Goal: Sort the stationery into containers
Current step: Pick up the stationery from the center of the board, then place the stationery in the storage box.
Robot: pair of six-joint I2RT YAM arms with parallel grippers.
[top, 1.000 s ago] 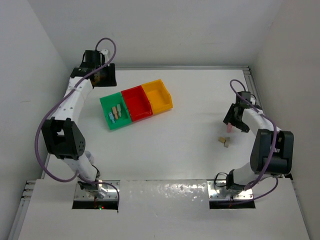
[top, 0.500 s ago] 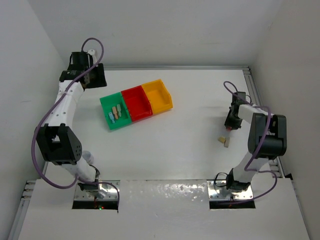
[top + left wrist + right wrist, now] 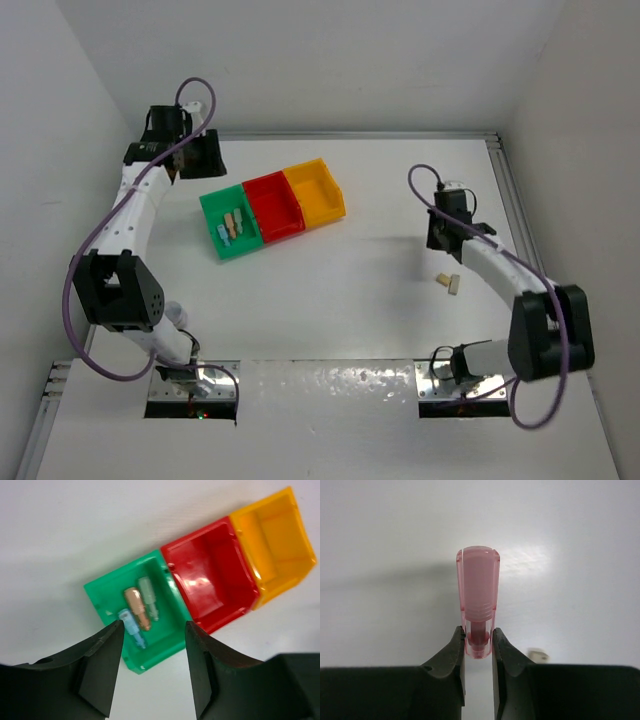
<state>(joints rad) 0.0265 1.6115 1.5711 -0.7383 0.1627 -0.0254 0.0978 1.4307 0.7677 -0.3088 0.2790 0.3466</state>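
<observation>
Right gripper [image 3: 479, 645] pinched on translucent pink tapered plastic stick [image 3: 478, 587] with ribbed collar; left gripper [image 3: 152, 665] part-open, empty, pointed toward glossy green rectangular plastic bin [image 3: 100, 592].

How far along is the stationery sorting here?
Done: three sticks lie in the green bin. In hand: the right gripper is shut on a pink translucent piece. Left: two small beige pieces on the table; red bin and yellow bin are empty.
</observation>
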